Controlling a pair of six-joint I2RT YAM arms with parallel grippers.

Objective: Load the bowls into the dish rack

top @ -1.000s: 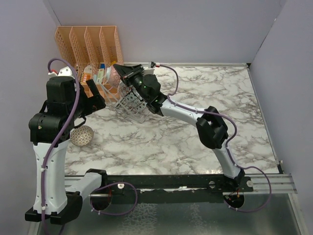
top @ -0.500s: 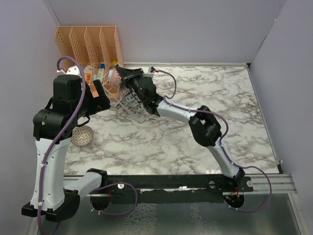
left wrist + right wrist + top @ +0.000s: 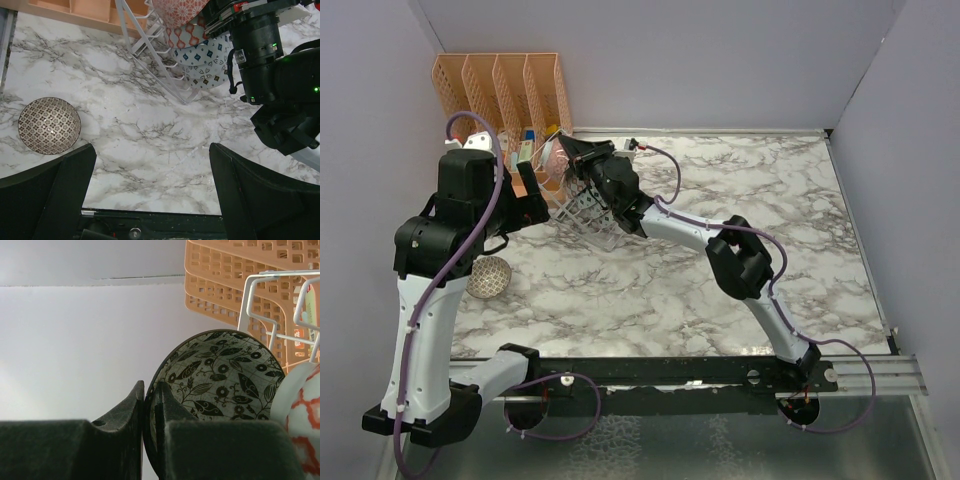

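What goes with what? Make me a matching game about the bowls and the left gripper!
Things:
1 brown patterned bowl
2 leaf-patterned bowl
3 blue-diamond bowl
4 left gripper

States:
A open, empty
B in the dish rack
C pinched by the right gripper
D alone on the marble table

Pairs: 1-D, 2-C, 3-B, 4-A.

in the top view the left arm covers the left side of the dish rack, and the bowls in it are too small to count. in the left wrist view a red-patterned bowl and the orange organiser run off the top edge. in the right wrist view the fingers of the right gripper hide the leaf-patterned bowl's lower part.
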